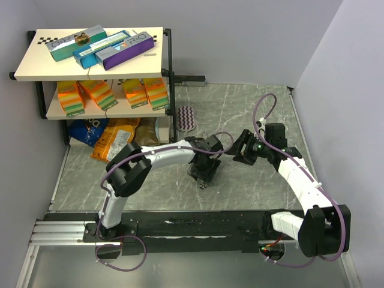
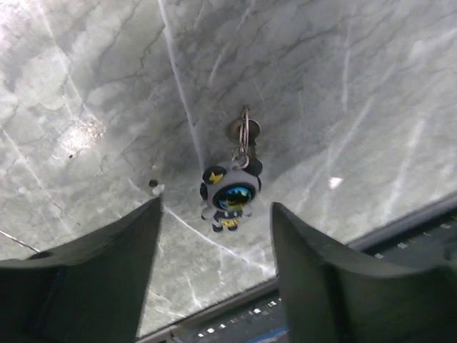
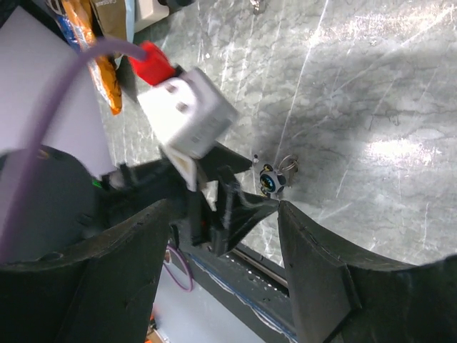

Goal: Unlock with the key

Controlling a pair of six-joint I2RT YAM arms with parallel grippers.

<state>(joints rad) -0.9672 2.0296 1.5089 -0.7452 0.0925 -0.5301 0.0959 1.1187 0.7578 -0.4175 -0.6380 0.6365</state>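
The key (image 2: 245, 131) lies flat on the marble tabletop on a small metal ring. A round black, blue and yellow figure charm (image 2: 230, 196) is attached to the ring. My left gripper (image 2: 216, 206) hovers just above the charm, open, with nothing between its dark fingers (image 2: 107, 271). In the top view the left gripper (image 1: 203, 171) is at the table's middle. My right gripper (image 1: 245, 150) is a little to its right, open and empty. The right wrist view shows the charm (image 3: 270, 181) and ring beyond the right gripper (image 3: 223, 207), with the left gripper's fingertips (image 3: 243, 211) beside them.
A two-level shelf (image 1: 36, 60) with boxes stands at the back left, with snack bags (image 1: 114, 141) on the table below it. A striped pad (image 1: 186, 117) lies behind the grippers. The black rail (image 1: 198, 225) runs along the near edge, close to the key.
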